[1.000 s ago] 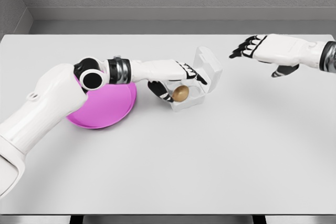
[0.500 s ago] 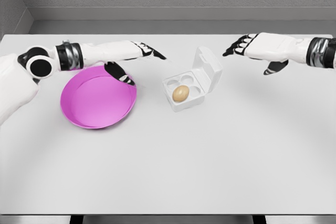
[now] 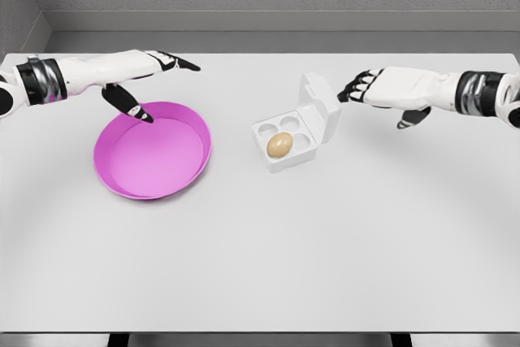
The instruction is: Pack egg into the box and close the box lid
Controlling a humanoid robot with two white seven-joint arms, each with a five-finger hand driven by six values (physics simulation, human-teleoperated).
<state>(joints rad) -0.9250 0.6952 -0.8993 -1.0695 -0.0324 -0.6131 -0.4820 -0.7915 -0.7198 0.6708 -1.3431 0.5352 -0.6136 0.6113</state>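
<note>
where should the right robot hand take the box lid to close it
Judging by its pose, at the lid's free top edge, coming from the right behind it: it stands upright, hinged along the box's far-right side, and the right robot hand hangs open nearby.

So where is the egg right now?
In the head view the egg sits in a front cup of the open white box, near the table's middle, right of the pink plate.
</note>
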